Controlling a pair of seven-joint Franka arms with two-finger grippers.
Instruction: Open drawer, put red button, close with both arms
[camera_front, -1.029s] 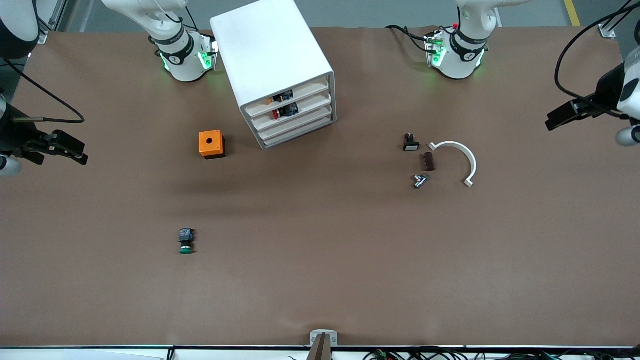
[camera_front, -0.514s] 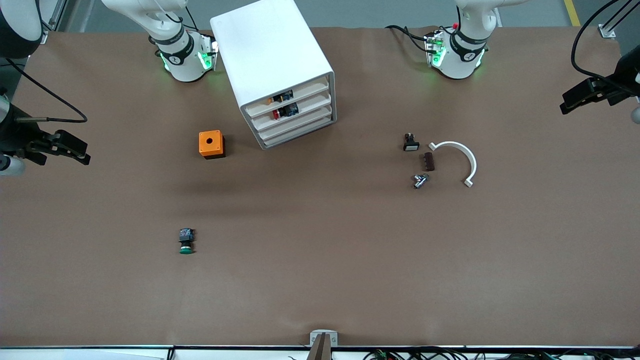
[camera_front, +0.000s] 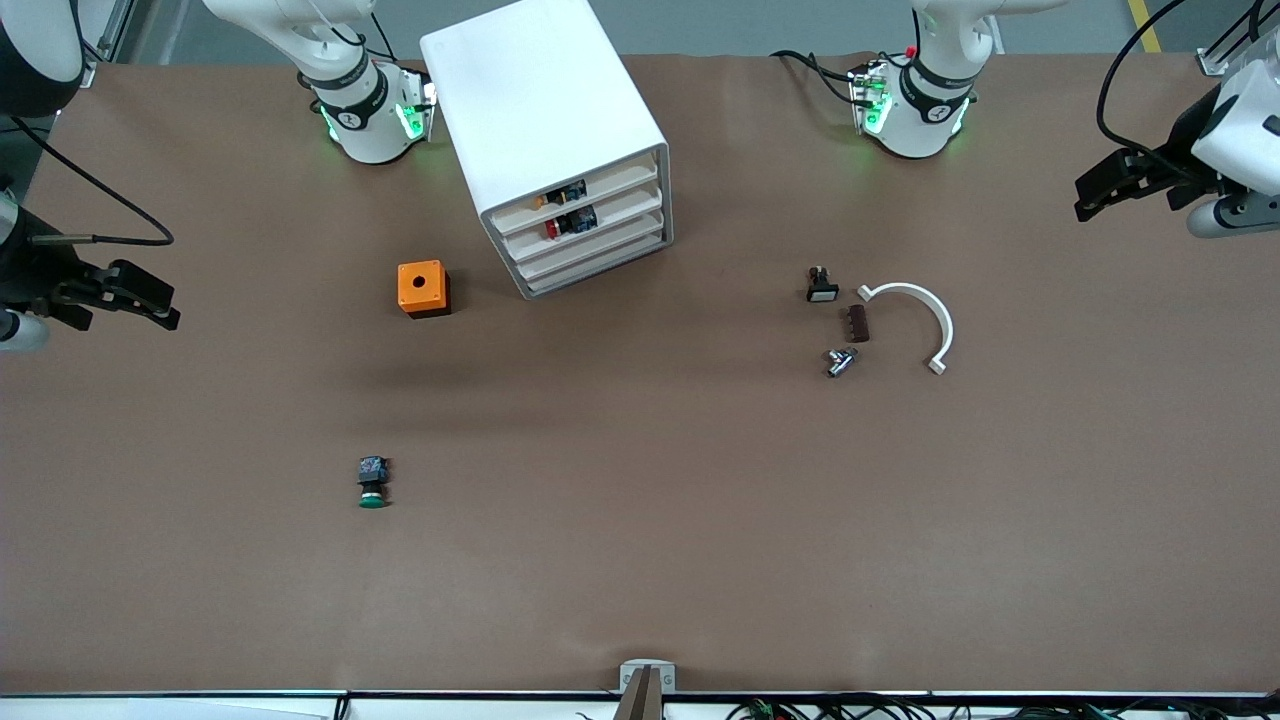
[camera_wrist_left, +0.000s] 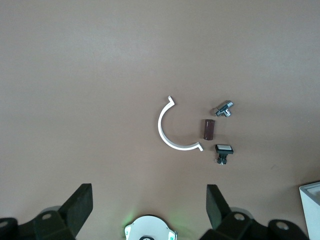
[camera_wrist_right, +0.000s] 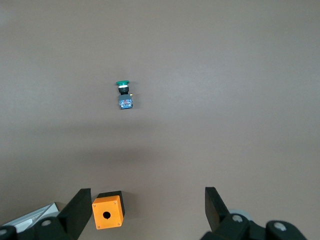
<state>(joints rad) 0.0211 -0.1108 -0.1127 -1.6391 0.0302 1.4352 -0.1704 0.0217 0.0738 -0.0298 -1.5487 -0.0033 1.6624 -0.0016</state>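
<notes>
The white four-drawer cabinet (camera_front: 545, 120) stands between the two arm bases. Its drawer (camera_front: 610, 212), second from the top, sits flush with the others. Through the slot in its front the red button (camera_front: 553, 230) shows, lying inside. My left gripper (camera_front: 1092, 192) hangs open and empty over the left arm's end of the table, well apart from the cabinet. My right gripper (camera_front: 160, 308) hangs open and empty over the right arm's end. In the left wrist view the left gripper (camera_wrist_left: 148, 204) has a white curved clamp and three small parts beyond its fingers. In the right wrist view the right gripper (camera_wrist_right: 146, 207) spans wide, with an orange box between its fingers far below.
An orange box (camera_front: 423, 288) sits beside the cabinet, and a green-capped button (camera_front: 372, 483) lies nearer the front camera. Toward the left arm's end lie a white curved clamp (camera_front: 925, 318), a brown block (camera_front: 858, 323), a metal fitting (camera_front: 838, 361) and a small white-capped switch (camera_front: 821, 286).
The left gripper has shifted and turned a little at the left arm's end of the table. The right gripper has barely shifted. Nothing on the table moved.
</notes>
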